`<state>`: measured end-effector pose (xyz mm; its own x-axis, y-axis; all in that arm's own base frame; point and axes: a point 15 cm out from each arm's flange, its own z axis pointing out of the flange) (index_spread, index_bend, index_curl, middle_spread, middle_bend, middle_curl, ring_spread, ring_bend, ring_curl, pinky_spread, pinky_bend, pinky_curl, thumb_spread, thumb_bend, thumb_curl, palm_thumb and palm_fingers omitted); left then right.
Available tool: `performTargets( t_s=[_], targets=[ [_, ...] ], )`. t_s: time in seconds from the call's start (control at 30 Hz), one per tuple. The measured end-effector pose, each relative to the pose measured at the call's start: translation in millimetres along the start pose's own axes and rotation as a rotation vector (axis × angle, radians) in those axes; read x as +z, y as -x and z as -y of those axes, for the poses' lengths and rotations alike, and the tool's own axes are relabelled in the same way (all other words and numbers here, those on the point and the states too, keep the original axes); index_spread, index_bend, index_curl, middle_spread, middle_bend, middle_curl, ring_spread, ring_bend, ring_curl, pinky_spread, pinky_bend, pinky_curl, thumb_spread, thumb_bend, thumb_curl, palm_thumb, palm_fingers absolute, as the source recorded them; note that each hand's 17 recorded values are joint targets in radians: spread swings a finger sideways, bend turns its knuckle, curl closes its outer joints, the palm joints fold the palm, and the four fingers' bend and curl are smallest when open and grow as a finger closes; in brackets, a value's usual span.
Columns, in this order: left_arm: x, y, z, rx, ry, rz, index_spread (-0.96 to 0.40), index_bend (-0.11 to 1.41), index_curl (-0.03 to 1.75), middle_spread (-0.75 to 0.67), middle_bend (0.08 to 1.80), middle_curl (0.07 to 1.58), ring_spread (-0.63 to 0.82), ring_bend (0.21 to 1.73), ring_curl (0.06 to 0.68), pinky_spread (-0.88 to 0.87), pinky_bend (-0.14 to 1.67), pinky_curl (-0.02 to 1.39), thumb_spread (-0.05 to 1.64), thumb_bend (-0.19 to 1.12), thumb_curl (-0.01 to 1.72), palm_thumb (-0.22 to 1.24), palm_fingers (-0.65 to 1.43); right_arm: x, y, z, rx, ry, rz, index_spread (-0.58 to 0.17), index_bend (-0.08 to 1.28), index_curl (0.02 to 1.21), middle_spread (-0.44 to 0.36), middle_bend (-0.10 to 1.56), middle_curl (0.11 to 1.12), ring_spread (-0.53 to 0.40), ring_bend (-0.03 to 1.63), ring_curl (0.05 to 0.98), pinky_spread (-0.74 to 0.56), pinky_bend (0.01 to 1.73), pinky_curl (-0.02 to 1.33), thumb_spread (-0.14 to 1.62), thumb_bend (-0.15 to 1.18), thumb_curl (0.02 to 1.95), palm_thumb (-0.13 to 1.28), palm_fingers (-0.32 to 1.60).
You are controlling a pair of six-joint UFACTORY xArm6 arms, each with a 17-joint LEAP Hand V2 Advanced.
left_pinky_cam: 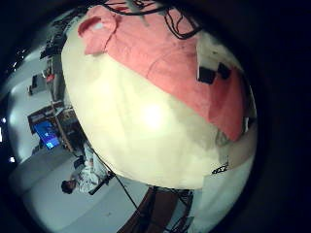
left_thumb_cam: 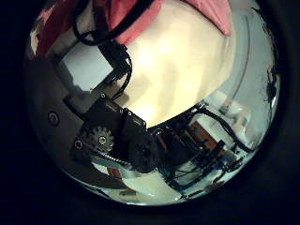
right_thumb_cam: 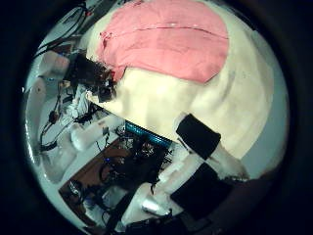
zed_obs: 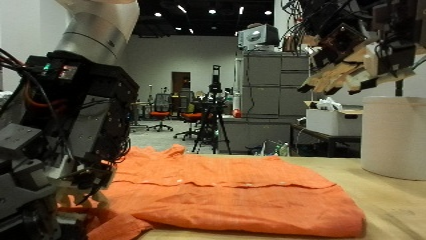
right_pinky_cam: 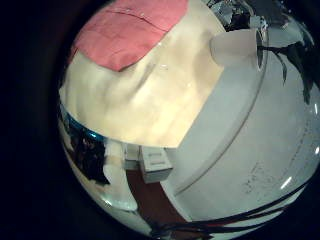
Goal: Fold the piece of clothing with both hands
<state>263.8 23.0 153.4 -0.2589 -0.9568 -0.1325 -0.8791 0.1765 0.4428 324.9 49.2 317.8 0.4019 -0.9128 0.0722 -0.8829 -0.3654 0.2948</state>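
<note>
The orange cloth [zed_obs: 226, 190] lies spread out on the light tabletop [zed_obs: 393, 205], mostly flat, with some soft wrinkles. Its edge near the left hand [zed_obs: 67, 140] is a little bunched up.

The left hand is low, at that edge of the cloth. Its dark fingers [zed_obs: 83, 207] reach down to the cloth there, but I cannot tell if they pinch it or only touch it. In the left little finger side palm view, the cloth [left_pinky_cam: 165, 63] is across one side of the tabletop [left_pinky_cam: 146, 126], and black fingertips [left_pinky_cam: 209, 71] are on or just over it. In the left thumb side palm view only a strip of the cloth [left_thumb_cam: 211, 11] shows.

The right hand [zed_obs: 353, 60] is high over the tabletop, well apart from the cloth. Its fingers are spread and loose and hold nothing. Both right palm views show the cloth [right_pinky_cam: 125, 30] [right_thumb_cam: 166, 39] far from the palm, flat on the tabletop.

A white cylinder [zed_obs: 396, 135] stands on the tabletop below the right hand, beside the cloth and not touching it.
</note>
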Motion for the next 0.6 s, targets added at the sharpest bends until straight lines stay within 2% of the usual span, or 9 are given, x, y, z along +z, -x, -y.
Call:
performTargets(
  t_s=[0.03, 0.13, 0.23, 0.37, 0.47, 0.6],
  targets=[
    [-1.7, -0.9, -3.1, 0.004, 0.015, -0.004, -0.51, 0.44, 0.48, -0.54, 0.82, 0.58, -0.59, 0.80, 0.356, -0.73, 0.93, 0.47, 0.98, 0.09, 0.62, 0.91, 1.22, -0.1, -0.5, 3.3, 0.000, -0.009, -0.002, -0.315, 0.12, 0.27, -0.004, 0.23, 0.35, 0.120, 0.40, 0.284, 0.18, 0.31, 0.30, 1.24, -0.01, 0.28, 0.61, 0.40],
    [-12.7, -7.2, -8.8, 0.017, 0.046, -0.021, -0.54, 0.48, 0.53, -0.55, 0.86, 0.59, -0.59, 0.82, 0.371, -0.75, 0.96, 0.48, 0.98, 0.08, 0.67, 0.90, 1.21, 3.1, -1.4, 18.0, -0.004, -0.045, -0.009, -0.319, 0.13, 0.24, -0.048, 0.23, 0.35, -0.034, 0.60, 0.327, -0.04, 0.44, 0.31, 1.24, -0.01, 0.28, 0.64, 0.65],
    [-24.6, -9.8, -10.4, 0.019, 0.049, -0.038, -0.56, 0.49, 0.56, -0.54, 0.89, 0.60, -0.60, 0.84, 0.384, -0.75, 0.97, 0.48, 0.97, 0.07, 0.71, 0.89, 1.20, 36.5, 2.7, 22.9, -0.015, -0.020, -0.006, -0.326, 0.16, 0.25, -0.093, 0.25, 0.37, -0.140, 0.69, 0.371, -0.21, 0.55, 0.34, 1.21, -0.01, 0.30, 0.67, 0.75],
    [-34.8, -10.2, -12.3, 0.016, 0.043, -0.039, -0.57, 0.49, 0.60, -0.53, 0.92, 0.61, -0.59, 0.86, 0.395, -0.76, 0.99, 0.48, 0.97, 0.07, 0.77, 0.87, 1.18, 86.7, 9.1, 31.3, -0.029, -0.002, -0.001, -0.329, 0.17, 0.26, -0.137, 0.30, 0.40, -0.225, 0.73, 0.400, -0.37, 0.62, 0.36, 1.13, -0.02, 0.32, 0.68, 0.76],
    [-37.5, -9.6, -12.7, 0.013, 0.038, -0.038, -0.58, 0.49, 0.62, -0.53, 0.93, 0.61, -0.59, 0.86, 0.400, -0.75, 1.00, 0.48, 0.97, 0.06, 0.80, 0.87, 1.17, 103.5, 9.6, 42.0, -0.035, -0.006, -0.005, -0.334, 0.18, 0.27, -0.159, 0.33, 0.42, -0.255, 0.74, 0.407, -0.43, 0.64, 0.35, 1.09, -0.03, 0.33, 0.68, 0.76],
    [-38.6, -10.0, -12.1, 0.012, 0.037, -0.039, -0.59, 0.49, 0.65, -0.52, 0.94, 0.61, -0.59, 0.87, 0.405, -0.76, 1.00, 0.48, 0.97, 0.07, 0.85, 0.86, 1.16, 118.0, 12.2, 44.5, -0.043, 0.033, -0.009, -0.314, 0.17, 0.28, -0.166, 0.36, 0.44, -0.267, 0.73, 0.416, -0.44, 0.63, 0.35, 1.04, -0.03, 0.34, 0.67, 0.62]
  ],
)
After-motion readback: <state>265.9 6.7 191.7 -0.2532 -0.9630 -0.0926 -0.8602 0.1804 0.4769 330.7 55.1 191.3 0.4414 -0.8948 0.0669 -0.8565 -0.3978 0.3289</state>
